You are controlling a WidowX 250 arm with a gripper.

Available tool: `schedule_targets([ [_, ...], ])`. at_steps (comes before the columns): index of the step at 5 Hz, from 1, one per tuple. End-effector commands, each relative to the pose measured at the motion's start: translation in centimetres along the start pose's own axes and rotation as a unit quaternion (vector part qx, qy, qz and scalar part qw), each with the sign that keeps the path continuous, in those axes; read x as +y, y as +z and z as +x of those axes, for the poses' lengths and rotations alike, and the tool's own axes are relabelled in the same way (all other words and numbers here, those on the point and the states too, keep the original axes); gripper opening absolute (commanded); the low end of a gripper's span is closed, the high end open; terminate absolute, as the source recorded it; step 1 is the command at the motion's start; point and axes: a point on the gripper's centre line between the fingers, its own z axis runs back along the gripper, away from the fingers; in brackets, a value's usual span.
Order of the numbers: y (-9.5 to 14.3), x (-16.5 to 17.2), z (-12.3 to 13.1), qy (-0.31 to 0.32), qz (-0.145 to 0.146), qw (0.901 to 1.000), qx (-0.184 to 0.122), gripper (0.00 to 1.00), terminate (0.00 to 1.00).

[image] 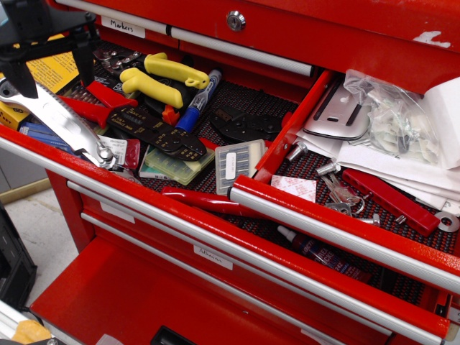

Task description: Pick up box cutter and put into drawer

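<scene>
The box cutter [66, 122] is a long silver-grey metal handle lying diagonally at the left end of the wider red drawer. Its round-hole end is at the far left and its tip rests near the front rail. My black gripper [57, 75] hangs open at the top left, just above the cutter's upper half, with one finger [29, 80] on each side of the handle line. It holds nothing. The narrower drawer [338, 226] with a chrome front bar stands open at the right, holding white papers [402, 169], a clear plastic bag [388, 115] and keys [338, 192].
The wider drawer holds yellow-handled pliers [162, 77], red-handled pliers [100, 104], a black crimper [154, 133], a blue marker [200, 103], a clear case [237, 162] and a yellow box [54, 70]. A red flat tool [388, 201] lies in the narrower drawer. A lower drawer [129, 302] is open below.
</scene>
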Motion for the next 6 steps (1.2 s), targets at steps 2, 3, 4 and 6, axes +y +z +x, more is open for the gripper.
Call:
schedule_targets([
  [2,-2.2,1.8,1.1,0.033,-0.022,0.9990,-0.020,1.00,0.00],
  [3,-2.9,2.0,0.9,0.040,-0.029,0.9986,-0.020,1.00,0.00],
  [4,-3.5,2.6,0.6,0.046,-0.033,0.9982,-0.018,1.00,0.00],
  [6,-5.6,2.1,0.4,0.053,-0.048,0.9974,-0.011,1.00,0.00],
])
